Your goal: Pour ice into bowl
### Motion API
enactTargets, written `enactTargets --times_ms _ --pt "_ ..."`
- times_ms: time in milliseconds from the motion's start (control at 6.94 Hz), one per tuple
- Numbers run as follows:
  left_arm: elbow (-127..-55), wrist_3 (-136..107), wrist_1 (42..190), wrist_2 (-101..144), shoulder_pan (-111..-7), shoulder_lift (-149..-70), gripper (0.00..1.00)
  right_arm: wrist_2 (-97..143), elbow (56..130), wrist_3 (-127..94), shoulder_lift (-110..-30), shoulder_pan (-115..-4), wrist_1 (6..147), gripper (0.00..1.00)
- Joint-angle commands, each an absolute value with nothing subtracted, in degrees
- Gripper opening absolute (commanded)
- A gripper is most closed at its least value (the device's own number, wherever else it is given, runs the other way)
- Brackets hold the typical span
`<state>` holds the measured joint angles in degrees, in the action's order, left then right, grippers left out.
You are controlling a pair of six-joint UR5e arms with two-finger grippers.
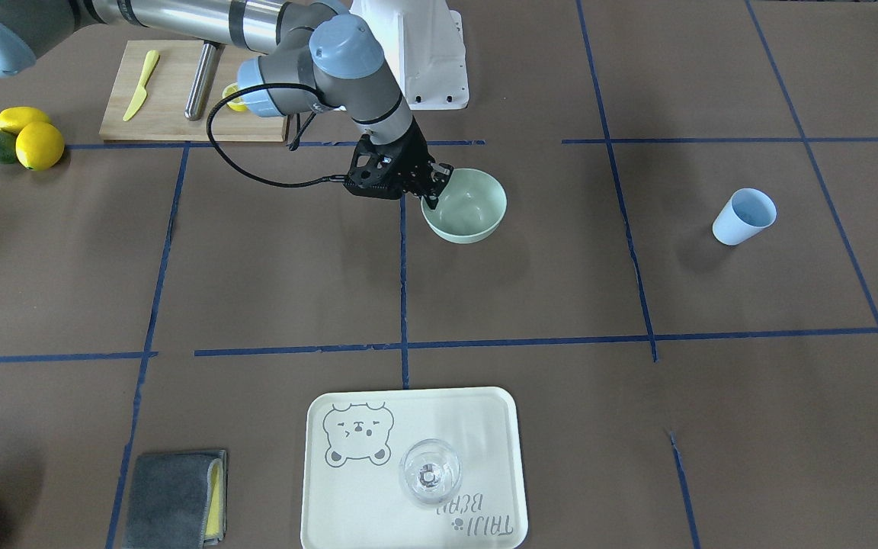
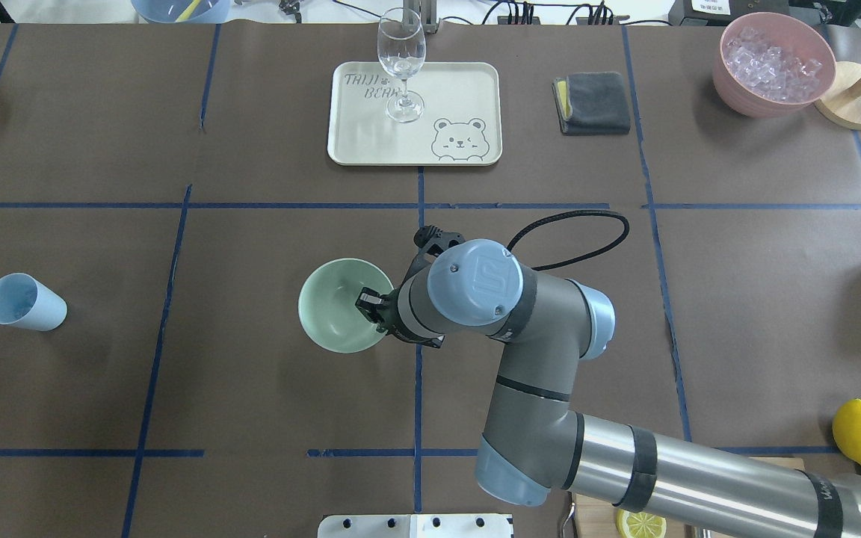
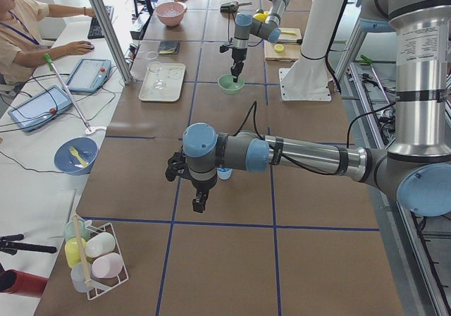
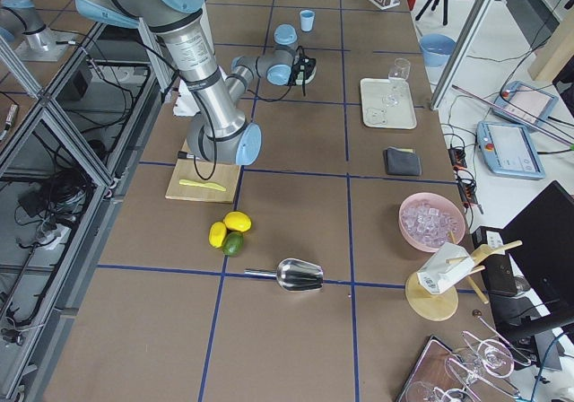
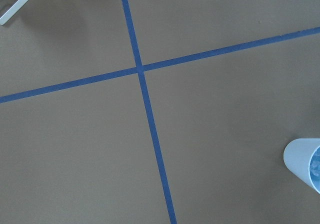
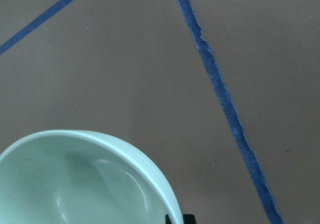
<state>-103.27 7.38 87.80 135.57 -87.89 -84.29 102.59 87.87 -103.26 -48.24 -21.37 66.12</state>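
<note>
While the right gripper pinches the mint-green bowl at its rim, one finger inside and one outside with the jaws drawn narrow, the bowl sits empty near the middle of the tabletop. We find none of the clear ice in it. The light blue cup, well apart on the robot's left, shows a mottled inside in the left wrist view. That may be the ice, but we cannot tell. The left gripper hangs over the tabletop near that cup, and it is wide open. Whitish ice fills the pink container at the far corner.

We judge the hold on the bowl to be the weak point: a narrow pinch on a smooth rim could let the bowl swing or slip if it is lifted or dragged. The right wrist also hangs partly over the bowl's mouth, so a cup brought in to pour could strike it, or cubes could bounce off it onto the tabletop.
</note>
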Motion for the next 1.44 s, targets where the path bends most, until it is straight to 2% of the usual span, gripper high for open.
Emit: enactTargets --times_ms 0,144,432,576,720,864,1152,1296 --pt "-103.3 7.4 87.8 135.6 -87.9 -84.3 1.0 102.0 82.7 -103.4 -44.8 -20.7 66.1 0.0" --pt "-103.3 7.4 87.8 135.6 -87.9 -84.3 1.0 102.0 82.6 -103.4 -44.7 -20.7 66.1 0.0" --pt "-103.2 7.4 88.9 135.6 -87.8 -84.5 1.0 102.0 82.5 -103.9 -44.8 -20.7 66.1 0.42" --pt "-103.1 7.4 89.0 135.6 -87.6 -84.3 1.0 102.3 83.2 -103.6 -44.7 -20.9 66.0 0.99" --pt "-103.1 7.4 89.1 135.6 -86.1 -84.5 1.0 102.7 85.6 -103.6 -44.8 -22.6 65.9 1.0" --pt "-103.2 7.4 90.9 135.5 -84.0 -84.5 1.0 104.1 91.2 -103.6 -47.1 -25.8 66.4 1.0" --pt "-103.4 7.4 93.8 135.8 -79.7 -84.6 1.0 116.0 100.8 -103.2 -57.4 -35.5 65.8 1.0" --pt "-102.9 7.3 100.0 135.8 -79.7 -83.9 1.0 119.3 104.8 -102.3 -63.0 -38.7 65.5 1.0"
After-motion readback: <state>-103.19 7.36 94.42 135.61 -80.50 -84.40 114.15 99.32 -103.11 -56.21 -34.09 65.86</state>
